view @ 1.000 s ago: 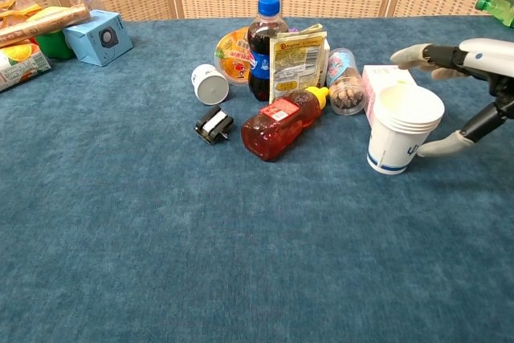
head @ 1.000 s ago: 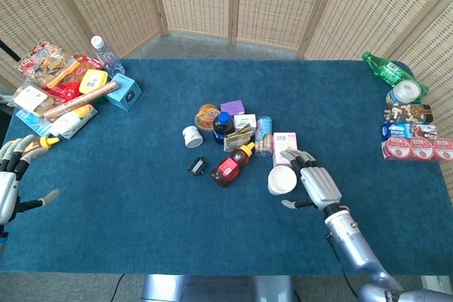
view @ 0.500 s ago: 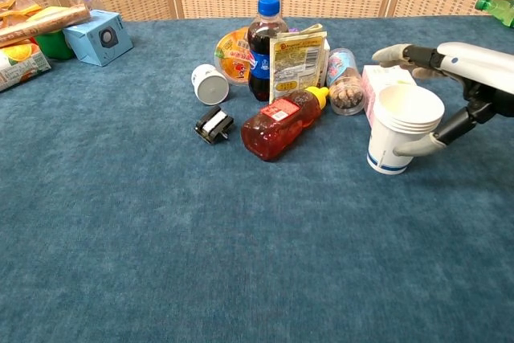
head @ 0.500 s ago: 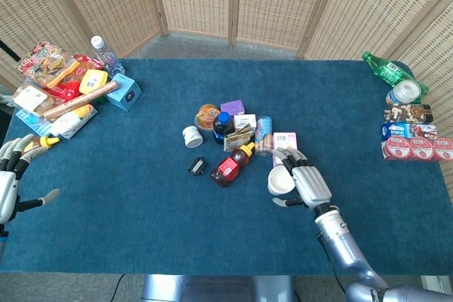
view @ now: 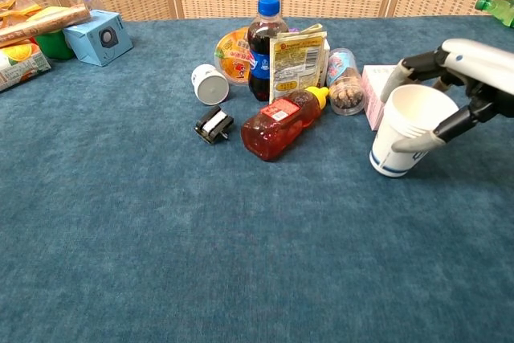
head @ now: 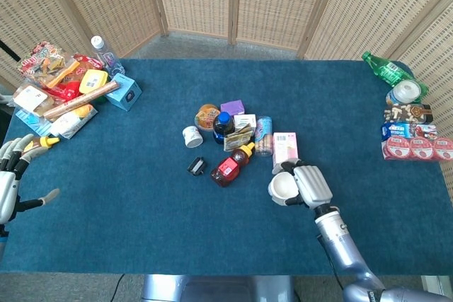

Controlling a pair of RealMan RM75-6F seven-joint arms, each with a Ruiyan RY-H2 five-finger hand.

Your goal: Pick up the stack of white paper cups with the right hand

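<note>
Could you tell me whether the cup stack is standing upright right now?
No, the cup stack leans right, its mouth tipped off vertical, with the right hand wrapped around it.

Blue-carpeted table (head: 141, 203), cola bottle (head: 223, 126), red syrup bottle (head: 231, 165), pink box (head: 285, 149), green bottle (head: 382, 68)

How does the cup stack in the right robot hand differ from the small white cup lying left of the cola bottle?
The stack of white paper cups is much larger than the small white cup. The stack is tilted, mouth up and right, in the right robot hand; the small cup lies on its side, untouched. The stack shows blue print near its base; the small cup looks plain. Both are white.
</note>
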